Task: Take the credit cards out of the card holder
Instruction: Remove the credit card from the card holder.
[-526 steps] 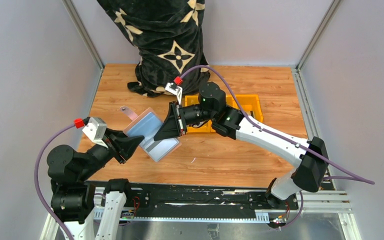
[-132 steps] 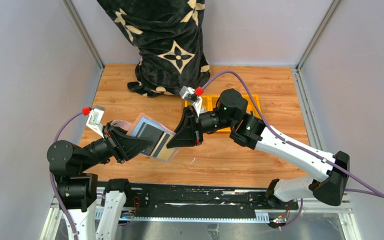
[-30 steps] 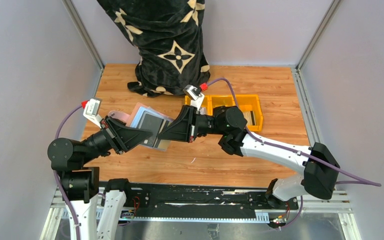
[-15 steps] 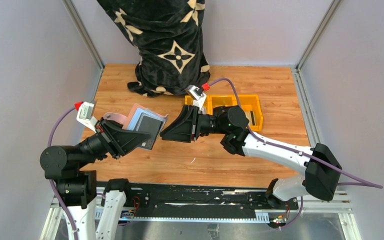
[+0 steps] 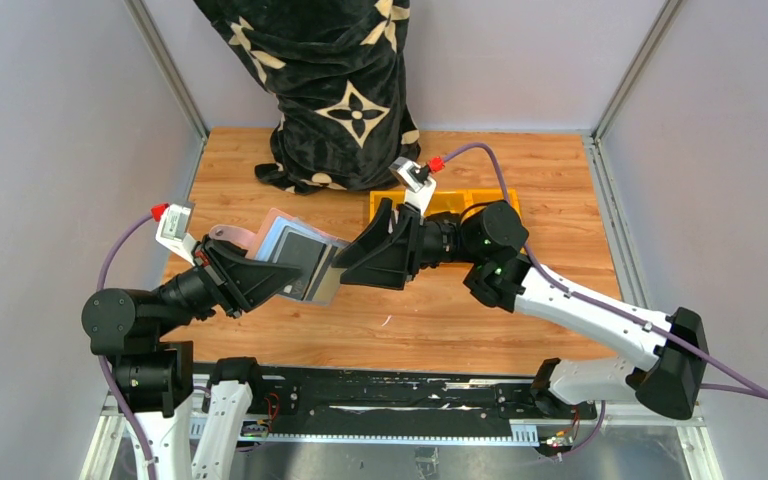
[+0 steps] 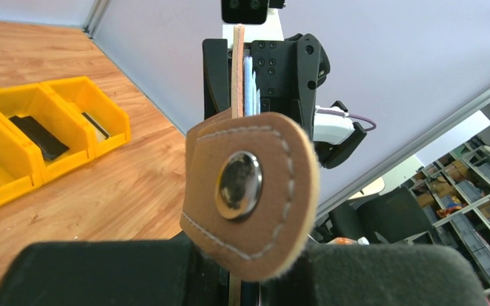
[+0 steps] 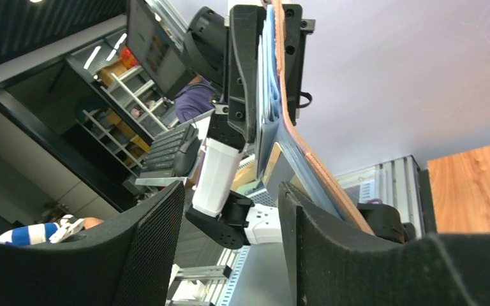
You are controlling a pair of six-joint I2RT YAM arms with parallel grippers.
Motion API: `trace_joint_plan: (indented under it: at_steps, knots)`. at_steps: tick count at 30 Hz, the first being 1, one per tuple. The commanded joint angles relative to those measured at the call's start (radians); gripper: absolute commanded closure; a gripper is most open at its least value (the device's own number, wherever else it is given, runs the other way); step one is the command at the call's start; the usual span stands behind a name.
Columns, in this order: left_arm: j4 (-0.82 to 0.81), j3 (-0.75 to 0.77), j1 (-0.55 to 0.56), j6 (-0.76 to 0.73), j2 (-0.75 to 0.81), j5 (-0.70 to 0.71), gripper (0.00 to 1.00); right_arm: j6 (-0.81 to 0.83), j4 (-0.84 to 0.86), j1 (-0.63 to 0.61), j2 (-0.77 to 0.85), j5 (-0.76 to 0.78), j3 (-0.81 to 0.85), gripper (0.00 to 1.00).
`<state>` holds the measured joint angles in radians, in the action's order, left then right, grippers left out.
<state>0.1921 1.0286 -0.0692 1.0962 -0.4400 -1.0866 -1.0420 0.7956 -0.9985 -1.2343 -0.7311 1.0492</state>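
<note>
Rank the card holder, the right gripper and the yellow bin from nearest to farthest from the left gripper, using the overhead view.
1. Card holder: clamped in the left gripper itself.
2. Right gripper: at the holder's right edge.
3. Yellow bin: farther right, toward the back.

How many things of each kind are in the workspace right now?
Grippers: 2, left gripper and right gripper
Card holder: 1
Yellow bin: 1
Patterned cloth: 1
Total: 5, not counting the credit cards, too tightly stacked to count.
</note>
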Motion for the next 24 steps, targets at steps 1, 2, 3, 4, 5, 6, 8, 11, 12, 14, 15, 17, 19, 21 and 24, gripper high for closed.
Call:
trace_joint_plan:
  at_steps: [1,2,3,4,5,6,8,11,12,14,15,17,19,21,24]
  knots:
    - [0.007,0.012,0.006,-0.011,0.014,-0.002,0.92,0.115,-0.222,0.009,0.013,0.032,0.069,0.40]
    - [0.008,0.012,0.007,-0.012,0.014,-0.002,0.92,0.107,-0.215,0.009,0.004,0.032,0.074,0.40]
    - [0.009,0.014,0.006,-0.013,0.014,-0.002,0.92,0.092,-0.196,0.009,-0.008,0.026,0.079,0.41]
    - [0.010,0.014,0.006,-0.015,0.014,-0.002,0.92,0.077,-0.179,0.009,-0.021,0.018,0.085,0.42]
    - [0.012,0.014,0.006,-0.015,0.014,-0.003,0.92,0.065,-0.171,0.009,-0.037,0.011,0.096,0.43]
    - [0.011,0.014,0.006,-0.016,0.014,-0.004,0.92,0.058,-0.164,0.009,-0.047,0.007,0.103,0.44]
    - [0.016,0.014,0.006,-0.019,0.015,-0.004,0.92,0.047,-0.146,0.009,-0.058,0.004,0.109,0.47]
    - [0.021,0.010,0.006,-0.026,0.015,-0.006,0.92,0.033,-0.118,0.009,-0.069,0.003,0.115,0.50]
    - [0.021,0.009,0.007,-0.028,0.015,-0.006,0.92,0.029,-0.113,0.009,-0.073,0.000,0.120,0.51]
    - [0.022,0.006,0.006,-0.029,0.015,-0.006,0.92,0.018,-0.104,0.010,-0.078,-0.009,0.125,0.55]
    - [0.022,0.007,0.006,-0.030,0.015,-0.006,0.92,0.012,-0.096,0.009,-0.079,-0.016,0.124,0.56]
    - [0.026,0.006,0.006,-0.032,0.015,-0.006,0.92,-0.001,-0.077,0.009,-0.071,-0.026,0.115,0.57]
    - [0.024,0.005,0.006,-0.034,0.015,-0.006,0.92,-0.004,-0.075,0.009,-0.058,-0.030,0.107,0.56]
    - [0.024,0.006,0.006,-0.035,0.014,-0.006,0.92,-0.002,-0.082,0.009,-0.042,-0.034,0.098,0.55]
    - [0.024,0.012,0.006,-0.036,0.012,-0.010,0.92,0.025,-0.104,0.009,-0.014,-0.029,0.084,0.48]
